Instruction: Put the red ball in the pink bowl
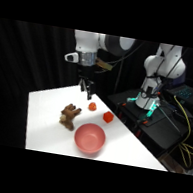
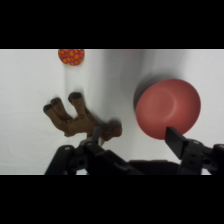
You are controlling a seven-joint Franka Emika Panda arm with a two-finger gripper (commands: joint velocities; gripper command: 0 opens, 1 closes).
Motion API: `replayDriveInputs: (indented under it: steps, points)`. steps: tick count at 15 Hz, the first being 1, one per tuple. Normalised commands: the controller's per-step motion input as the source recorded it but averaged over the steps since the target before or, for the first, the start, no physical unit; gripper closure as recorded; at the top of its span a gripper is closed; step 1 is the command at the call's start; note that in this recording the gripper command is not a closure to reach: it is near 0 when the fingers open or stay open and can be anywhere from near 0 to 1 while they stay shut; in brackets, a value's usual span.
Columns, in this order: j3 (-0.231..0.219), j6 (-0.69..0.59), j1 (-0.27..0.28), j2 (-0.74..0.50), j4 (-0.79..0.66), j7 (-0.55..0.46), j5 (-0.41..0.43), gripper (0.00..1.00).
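Only the side view takes in the whole table (image 1: 39, 126) with the white arm (image 1: 163, 64) reaching over it, and the gripper (image 1: 87, 89) hangs above the near part of the tabletop, between the pink bowl and the brown plush toy (image 1: 69, 116). That view alone shows the red-orange cube (image 1: 108, 117), which sits just beside the ball toward the table's right edge. Looking down past the gripper (image 2: 135, 140), the wrist view leaves the cube out but gives the ball (image 2: 71, 55) at its top edge, patterned with small spots, and the plush toy (image 2: 80, 117) lying with its legs spread. By count: one ball, one cube, one plush toy, one pink bowl (image 1: 89, 137). The bowl stands on the near part of the table, close beside the toy, and the wrist view shows its inside (image 2: 168, 107) smooth and bare (nothing lies in it). So the ball rests on the table, well apart from the bowl. The two fingers stand spread apart, one (image 2: 177, 141) before the bowl's rim, holding nothing.
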Motion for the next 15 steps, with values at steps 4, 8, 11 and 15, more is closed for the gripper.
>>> replayDriveInputs:
  steps: [4, 8, 11, 15]
  points:
    - [0.003, -0.01, -0.037, -0.05, -0.02, -0.05, 0.028, 0.0]
    - [-0.046, 0.05, -0.095, -0.24, -0.17, -0.22, 0.083, 0.0]
    - [-0.085, 0.14, -0.116, -0.29, -0.28, -0.31, 0.136, 0.0]
    - [-0.094, 0.22, -0.105, -0.23, -0.3, -0.32, 0.154, 0.0]
